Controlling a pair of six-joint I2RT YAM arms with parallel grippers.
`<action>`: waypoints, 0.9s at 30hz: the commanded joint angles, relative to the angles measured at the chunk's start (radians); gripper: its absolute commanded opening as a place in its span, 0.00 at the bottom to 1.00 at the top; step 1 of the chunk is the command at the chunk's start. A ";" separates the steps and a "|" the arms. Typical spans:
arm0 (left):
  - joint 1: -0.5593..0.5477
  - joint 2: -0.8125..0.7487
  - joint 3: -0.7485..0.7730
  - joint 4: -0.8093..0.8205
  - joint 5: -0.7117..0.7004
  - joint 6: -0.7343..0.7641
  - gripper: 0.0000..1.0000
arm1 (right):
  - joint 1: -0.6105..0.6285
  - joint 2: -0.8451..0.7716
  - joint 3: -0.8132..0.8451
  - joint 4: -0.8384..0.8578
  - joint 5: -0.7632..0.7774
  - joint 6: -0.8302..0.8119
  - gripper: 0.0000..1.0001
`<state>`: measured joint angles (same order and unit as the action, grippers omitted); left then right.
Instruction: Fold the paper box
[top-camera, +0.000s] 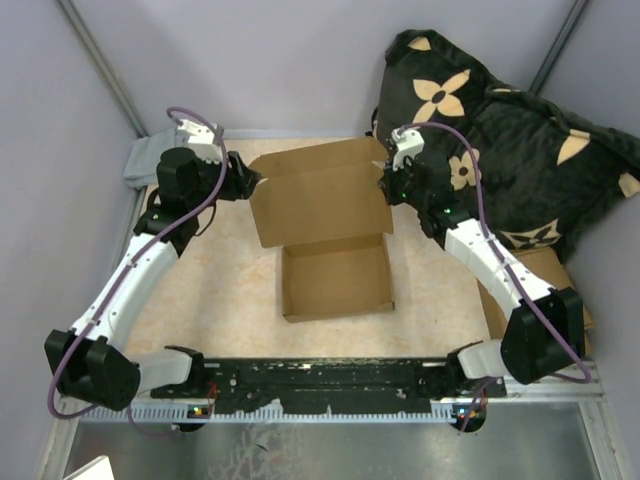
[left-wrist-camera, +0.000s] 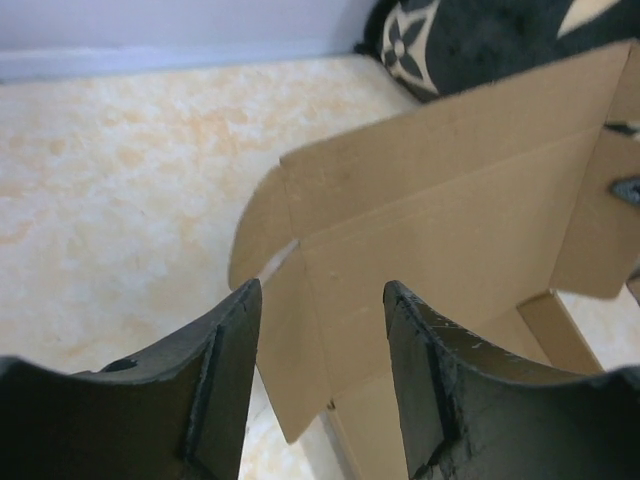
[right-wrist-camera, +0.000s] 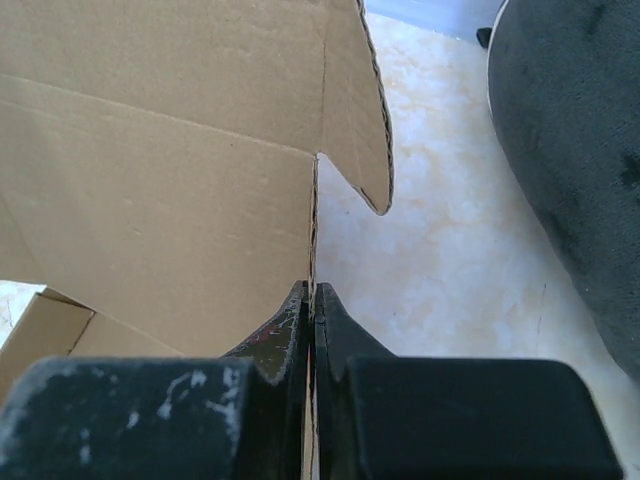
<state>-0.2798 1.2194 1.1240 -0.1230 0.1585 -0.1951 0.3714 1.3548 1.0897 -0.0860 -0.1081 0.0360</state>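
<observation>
Right wrist: right gripper (right-wrist-camera: 312, 303) clenched on the right edge of the paper box (right-wrist-camera: 150, 180) lid, likely to hold the lid upright. Left wrist: left gripper (left-wrist-camera: 320, 295) released, nothing between its fingers, lined up on the lid's ear flap (left-wrist-camera: 262, 230), probably to tuck it in. Top external: box tray (top-camera: 335, 285) sits mid-table (top-camera: 230, 270) between the arms, flowered cushion (top-camera: 500, 140) behind.

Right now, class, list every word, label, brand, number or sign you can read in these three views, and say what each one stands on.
No readable text in any view.
On the plain brown cardboard box: nothing printed, only creases and cut edges.
On the black plush cushion: beige flower shapes, a pattern, no letters.
</observation>
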 joint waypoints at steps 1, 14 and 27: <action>-0.004 0.003 0.039 -0.168 0.119 0.042 0.58 | 0.008 -0.065 -0.038 0.107 -0.011 0.003 0.00; -0.004 -0.033 -0.035 -0.209 0.012 0.094 0.60 | 0.009 -0.179 -0.204 0.217 -0.097 0.036 0.00; -0.004 0.059 -0.003 -0.205 -0.039 0.145 0.58 | 0.009 -0.234 -0.250 0.217 -0.155 0.031 0.01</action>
<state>-0.2798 1.2819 1.0954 -0.3443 0.1406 -0.0872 0.3714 1.1633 0.8341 0.0681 -0.2356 0.0711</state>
